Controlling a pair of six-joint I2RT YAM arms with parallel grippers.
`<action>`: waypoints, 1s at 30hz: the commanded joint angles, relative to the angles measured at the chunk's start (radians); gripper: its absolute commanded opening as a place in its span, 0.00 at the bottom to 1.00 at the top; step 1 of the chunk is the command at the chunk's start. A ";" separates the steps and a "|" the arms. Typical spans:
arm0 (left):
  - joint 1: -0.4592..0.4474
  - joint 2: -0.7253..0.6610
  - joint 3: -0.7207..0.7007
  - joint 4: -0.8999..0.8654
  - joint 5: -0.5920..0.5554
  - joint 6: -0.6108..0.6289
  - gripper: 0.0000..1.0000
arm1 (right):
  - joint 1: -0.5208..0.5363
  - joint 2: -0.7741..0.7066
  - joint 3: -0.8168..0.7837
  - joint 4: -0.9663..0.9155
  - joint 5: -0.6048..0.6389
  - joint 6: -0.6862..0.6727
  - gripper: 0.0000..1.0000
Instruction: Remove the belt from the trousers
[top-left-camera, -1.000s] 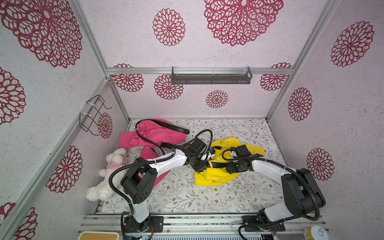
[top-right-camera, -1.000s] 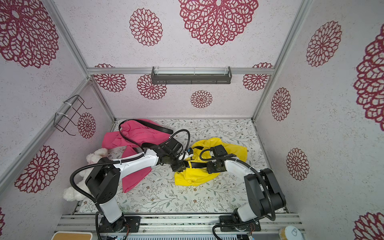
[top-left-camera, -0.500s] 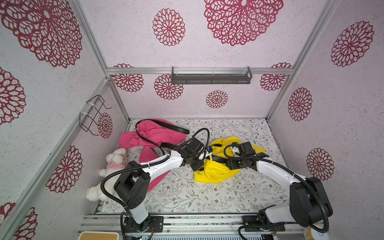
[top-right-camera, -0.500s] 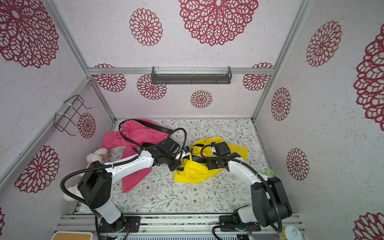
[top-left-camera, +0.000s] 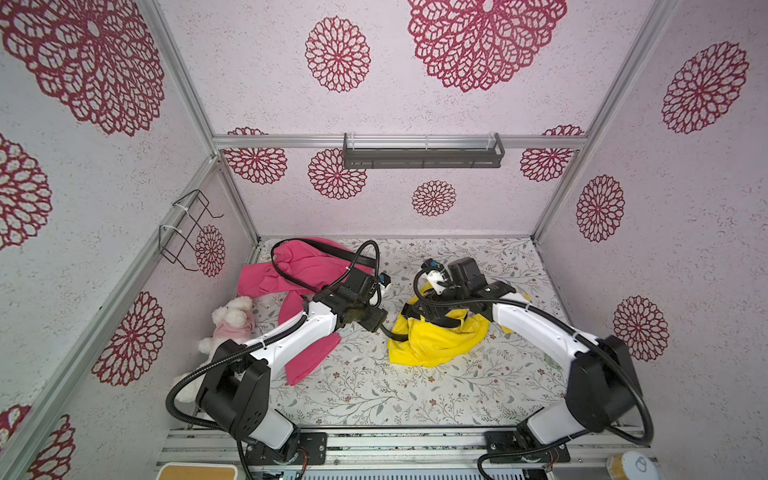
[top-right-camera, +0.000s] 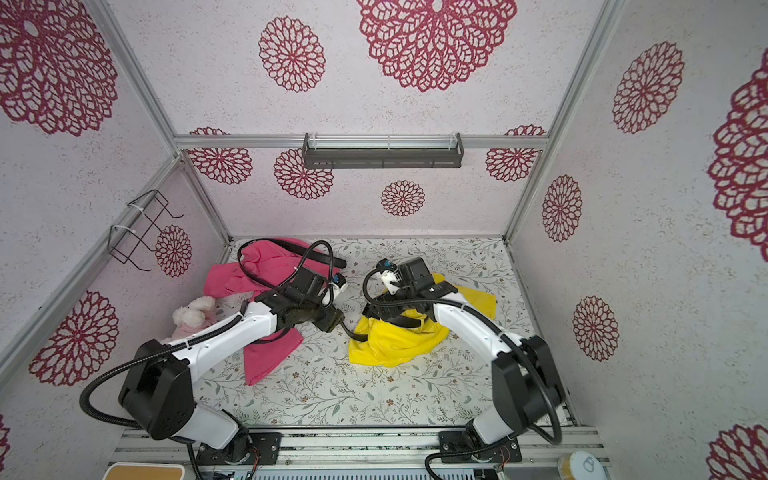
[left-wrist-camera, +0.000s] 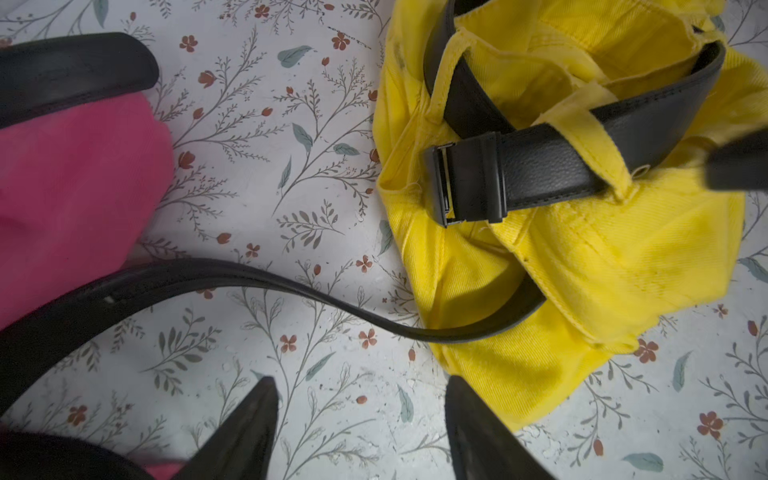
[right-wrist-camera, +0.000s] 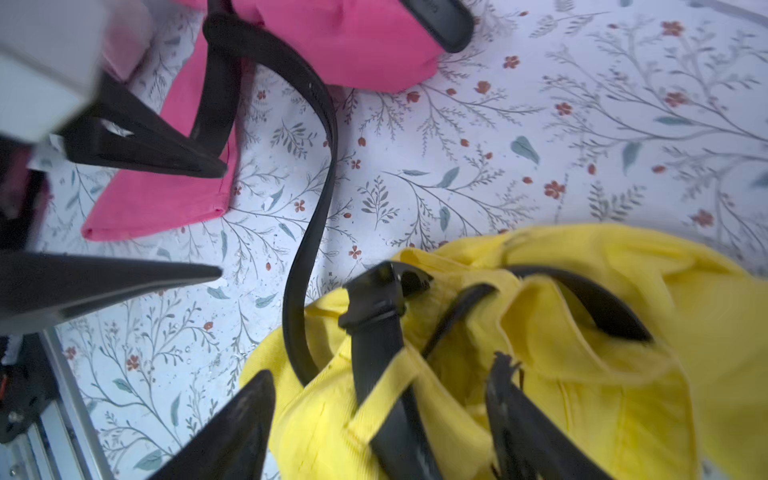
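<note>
Crumpled yellow trousers (top-left-camera: 436, 345) (top-right-camera: 395, 343) lie mid-table, with a black belt (left-wrist-camera: 552, 166) threaded through their waist loops. The belt's buckle (left-wrist-camera: 465, 178) (right-wrist-camera: 382, 291) rests on the waistband, and its free tail (left-wrist-camera: 291, 282) (top-left-camera: 390, 332) curves out across the tabletop towards the left arm. My left gripper (left-wrist-camera: 360, 379) (top-left-camera: 376, 320) is open over bare table beside the trousers, holding nothing. My right gripper (right-wrist-camera: 382, 365) (top-left-camera: 411, 311) is open above the waistband. The belt (right-wrist-camera: 374, 332) and a yellow loop pass between its fingers, and neither finger touches them.
Pink trousers (top-left-camera: 307, 266) with a second black belt (top-left-camera: 332, 249) lie at the back left, partly under the left arm. A white soft toy (top-left-camera: 230, 320) sits by the left wall. A dark shelf (top-left-camera: 422, 151) hangs on the back wall and a wire rack (top-left-camera: 187, 228) on the left wall.
The left gripper has opened and let go of the belt tail, which now lies on the table. The right gripper has opened wider and moved back over the yellow waistband.
</note>
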 joint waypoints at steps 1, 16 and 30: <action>0.000 -0.061 -0.049 0.031 -0.018 -0.088 0.67 | -0.007 0.182 0.176 -0.226 -0.114 -0.121 0.67; 0.002 -0.111 -0.081 0.050 0.038 -0.156 0.67 | -0.001 0.075 -0.021 -0.304 -0.245 -0.118 0.03; 0.007 -0.473 -0.141 -0.192 -0.262 -0.235 0.74 | 0.228 0.161 0.116 -0.432 -0.450 -0.456 0.17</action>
